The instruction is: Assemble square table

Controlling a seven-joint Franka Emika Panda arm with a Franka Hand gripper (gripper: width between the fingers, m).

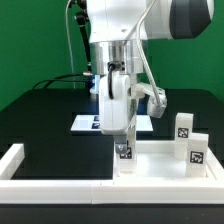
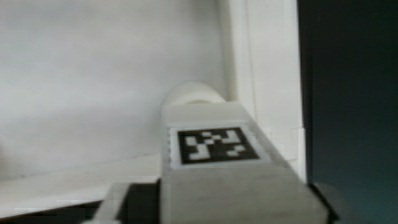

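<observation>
My gripper (image 1: pixel 123 138) is shut on a white table leg (image 1: pixel 124 154) and holds it upright, tag facing the camera. The leg's lower end is at the white square tabletop (image 1: pixel 155 162), at its corner toward the exterior view's left. In the wrist view the leg (image 2: pixel 217 150) with its tag fills the middle between my fingers (image 2: pixel 135 202). Its far end sits against the tabletop's flat face (image 2: pixel 89 90), beside the raised rim (image 2: pixel 267 70). Whether the leg sits in a socket is hidden. Two more legs (image 1: pixel 183 128) (image 1: pixel 197 150) stand upright at the exterior view's right.
The low white wall (image 1: pixel 60 186) runs along the front and turns up the exterior view's left side (image 1: pixel 14 156). The marker board (image 1: pixel 90 123) lies flat behind the arm. The table surface is black (image 2: pixel 356 100). Cables hang behind the arm.
</observation>
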